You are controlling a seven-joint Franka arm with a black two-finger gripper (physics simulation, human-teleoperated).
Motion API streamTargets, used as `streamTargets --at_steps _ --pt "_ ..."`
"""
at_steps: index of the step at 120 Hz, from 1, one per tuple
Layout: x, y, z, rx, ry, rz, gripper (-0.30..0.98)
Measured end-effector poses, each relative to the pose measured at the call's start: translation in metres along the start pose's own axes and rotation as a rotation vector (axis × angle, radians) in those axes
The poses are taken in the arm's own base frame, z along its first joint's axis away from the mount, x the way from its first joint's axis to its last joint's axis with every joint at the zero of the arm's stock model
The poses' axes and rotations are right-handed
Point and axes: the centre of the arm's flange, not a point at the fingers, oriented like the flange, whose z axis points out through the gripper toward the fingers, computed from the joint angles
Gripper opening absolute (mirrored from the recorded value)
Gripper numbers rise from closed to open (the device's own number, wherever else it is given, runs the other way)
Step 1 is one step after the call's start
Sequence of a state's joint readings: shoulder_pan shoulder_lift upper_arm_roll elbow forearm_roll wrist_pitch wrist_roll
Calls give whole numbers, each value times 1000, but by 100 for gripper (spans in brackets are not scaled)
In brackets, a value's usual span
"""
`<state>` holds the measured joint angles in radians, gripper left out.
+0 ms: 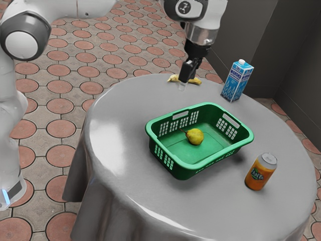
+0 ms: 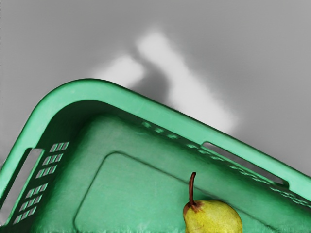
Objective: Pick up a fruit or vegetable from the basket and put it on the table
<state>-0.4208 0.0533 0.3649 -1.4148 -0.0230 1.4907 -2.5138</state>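
Gripper (image 1: 184, 81) hanging beyond the basket in my exterior view, pointing down; from these pictures I can't tell whether it's wide or narrow. Under everything is the round table (image 1: 118, 165), draped in a shiny grey cloth, with bright patches on the cloth beside the basket in my wrist view. The green basket (image 1: 183, 171) sits on it, upright, with slotted sides. Toward the far edge stands the blue carton (image 1: 235, 84), to the gripper's right in the exterior view. The orange can (image 1: 260, 174) is upright on the cloth, just beside the basket at the exterior view's right. At the far edge I see the banana (image 1: 196, 81), partly hidden behind the gripper. The pear (image 1: 196, 137) is in the basket, lying on its floor, stem toward the exterior view's left.
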Motion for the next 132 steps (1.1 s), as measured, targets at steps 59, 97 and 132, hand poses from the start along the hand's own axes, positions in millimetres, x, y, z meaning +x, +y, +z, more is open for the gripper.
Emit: streamTargets --at_steps 59,97,132 --pt "-37 -65 -8 25 -58 662 69" --pt "-30 -44 7 48 -87 1264 69" --pt "-56 -94 13 19 -106 1745 69"
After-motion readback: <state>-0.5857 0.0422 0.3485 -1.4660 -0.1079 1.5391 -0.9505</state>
